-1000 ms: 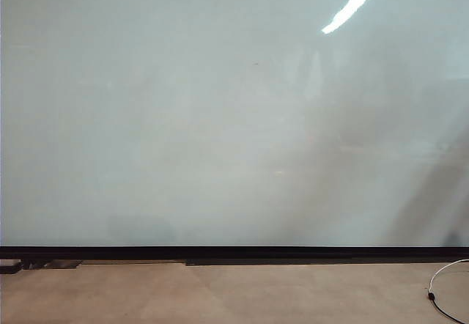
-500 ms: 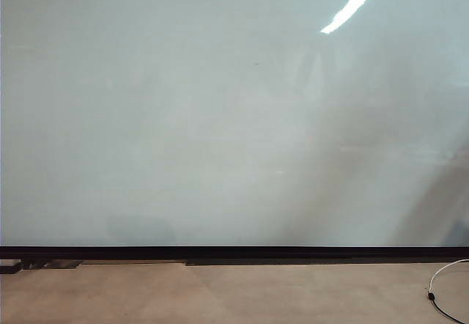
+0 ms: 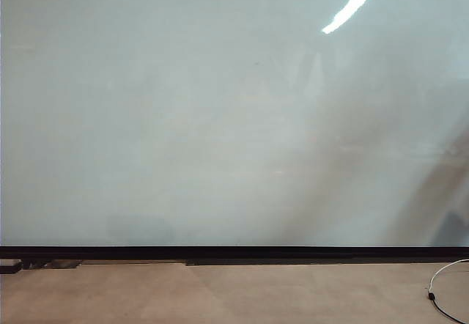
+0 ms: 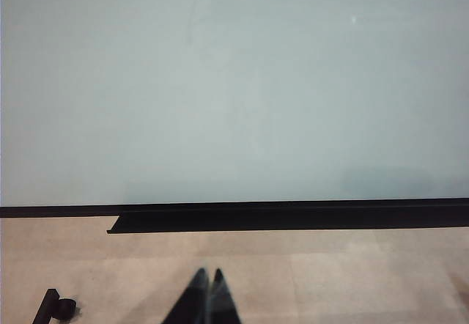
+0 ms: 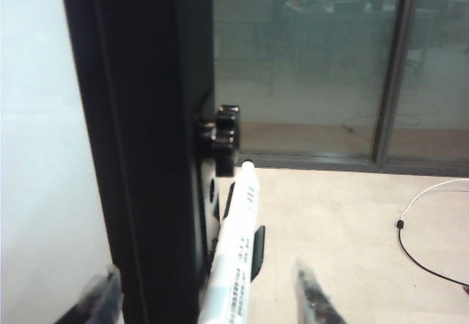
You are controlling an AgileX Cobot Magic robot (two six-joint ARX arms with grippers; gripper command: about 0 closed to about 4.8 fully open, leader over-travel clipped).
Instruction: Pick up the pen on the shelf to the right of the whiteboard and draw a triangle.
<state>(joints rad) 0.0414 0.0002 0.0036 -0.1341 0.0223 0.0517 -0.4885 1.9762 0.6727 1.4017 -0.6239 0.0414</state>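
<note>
The whiteboard fills the exterior view, blank, with no triangle on it and no arm in front of it. The right wrist view shows the pen, white with printed text, standing along the board's black side frame on a small black shelf bracket. My right gripper is open, one finger on the board side of the frame and the other on the floor side, with the pen between them untouched. My left gripper is shut and empty, low over the floor, facing the board.
A black strip runs along the board's bottom edge above a beige floor. A white cable lies on the floor at the right. A black knob sticks out of the frame beyond the pen. Glass partitions stand farther off.
In the exterior view only a dim shadow at the board's lower right has shifted slightly. No arm has come into that view.
</note>
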